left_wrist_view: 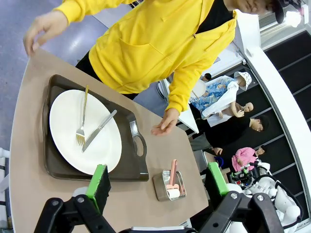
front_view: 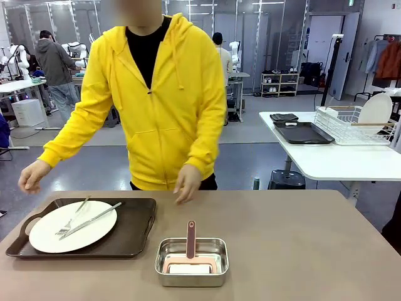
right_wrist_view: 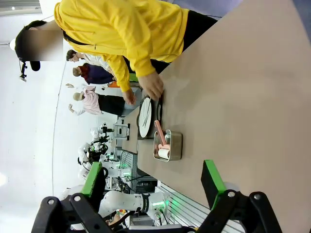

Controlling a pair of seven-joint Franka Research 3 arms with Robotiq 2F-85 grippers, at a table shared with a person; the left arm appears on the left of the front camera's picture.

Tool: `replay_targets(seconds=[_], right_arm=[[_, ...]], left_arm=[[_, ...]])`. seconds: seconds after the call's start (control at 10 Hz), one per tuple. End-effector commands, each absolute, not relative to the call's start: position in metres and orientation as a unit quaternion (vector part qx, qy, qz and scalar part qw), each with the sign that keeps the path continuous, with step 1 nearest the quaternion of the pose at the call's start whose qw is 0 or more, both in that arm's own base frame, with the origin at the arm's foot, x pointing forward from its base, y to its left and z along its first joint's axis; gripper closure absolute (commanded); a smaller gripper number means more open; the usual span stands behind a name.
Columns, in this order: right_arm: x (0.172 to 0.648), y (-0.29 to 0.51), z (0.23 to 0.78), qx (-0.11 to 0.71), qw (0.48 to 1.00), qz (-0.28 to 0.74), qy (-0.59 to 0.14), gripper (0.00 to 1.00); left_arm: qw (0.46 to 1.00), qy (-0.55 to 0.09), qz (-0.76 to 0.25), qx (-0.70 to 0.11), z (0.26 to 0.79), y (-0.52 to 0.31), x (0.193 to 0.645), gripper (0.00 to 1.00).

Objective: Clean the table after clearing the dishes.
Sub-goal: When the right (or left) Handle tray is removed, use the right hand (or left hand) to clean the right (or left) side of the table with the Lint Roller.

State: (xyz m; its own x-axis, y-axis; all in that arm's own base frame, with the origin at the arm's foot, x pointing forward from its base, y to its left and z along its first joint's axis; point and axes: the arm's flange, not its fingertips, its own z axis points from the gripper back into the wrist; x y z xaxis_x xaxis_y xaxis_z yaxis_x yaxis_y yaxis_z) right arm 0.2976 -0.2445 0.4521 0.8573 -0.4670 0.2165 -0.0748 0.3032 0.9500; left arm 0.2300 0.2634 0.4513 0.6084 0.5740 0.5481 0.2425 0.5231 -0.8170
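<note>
- Lower left of the front frame, I see a white plate [front_view: 72, 229] on a dark tray [front_view: 135, 232], resting on the worktop [front_view: 301, 238].
- Lower centre: a steel pan [front_view: 192, 260].
- My left claw [left_wrist_view: 156, 175] and right claw [right_wrist_view: 151, 170] are both spread apart, gripping nothing.

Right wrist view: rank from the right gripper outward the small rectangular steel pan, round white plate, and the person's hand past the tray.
1. Steel pan, just ahead of the right gripper.
2. White plate, beyond it on the dark tray.
3. Person's hand, past the tray.
</note>
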Motion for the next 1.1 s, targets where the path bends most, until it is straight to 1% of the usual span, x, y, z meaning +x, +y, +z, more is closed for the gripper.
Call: replay_targets(seconds=[0.0, 0.7, 1.0], right_arm=[[0.297, -0.243, 0.453, 0.584, 0.765, -0.127, -0.240, 0.00], [0.297, -0.243, 0.453, 0.584, 0.765, -0.127, -0.240, 0.00], [0.297, -0.243, 0.453, 0.584, 0.765, -0.127, -0.240, 0.00]], left_arm=[[0.758, -0.434, 0.106, -0.476, 0.452, 0.265, 0.228, 0.00], [0.758, -0.434, 0.106, -0.476, 0.452, 0.265, 0.228, 0.00], [0.775, -0.408, 0.089, -0.474, 0.454, 0.259, 0.246, 0.00]])
